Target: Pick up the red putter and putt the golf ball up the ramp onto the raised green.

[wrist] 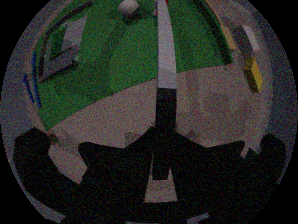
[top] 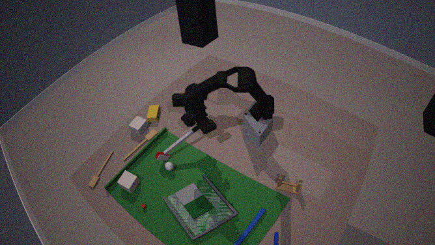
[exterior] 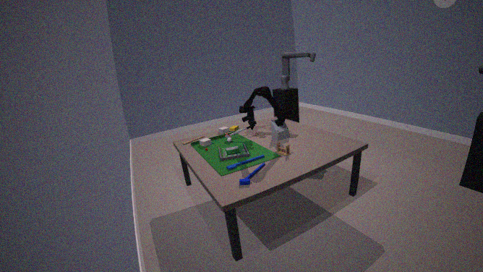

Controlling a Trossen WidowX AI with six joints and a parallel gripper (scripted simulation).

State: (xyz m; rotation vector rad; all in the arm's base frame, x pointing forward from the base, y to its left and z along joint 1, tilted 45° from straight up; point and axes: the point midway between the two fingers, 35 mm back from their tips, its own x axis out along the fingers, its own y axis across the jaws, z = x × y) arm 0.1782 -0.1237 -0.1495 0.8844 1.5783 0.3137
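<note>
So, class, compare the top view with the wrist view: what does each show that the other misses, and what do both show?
Only the top view shows the whole arm, its grey base block, the two wooden mallets off the mat, and the small wooden frame.

Only the wrist view looks straight down the putter's shaft from the gripper, shut on the black grip.

Both show the red putter head just behind the golf ball, the green mat, the raised green with its ramp, and the yellow block.
</note>
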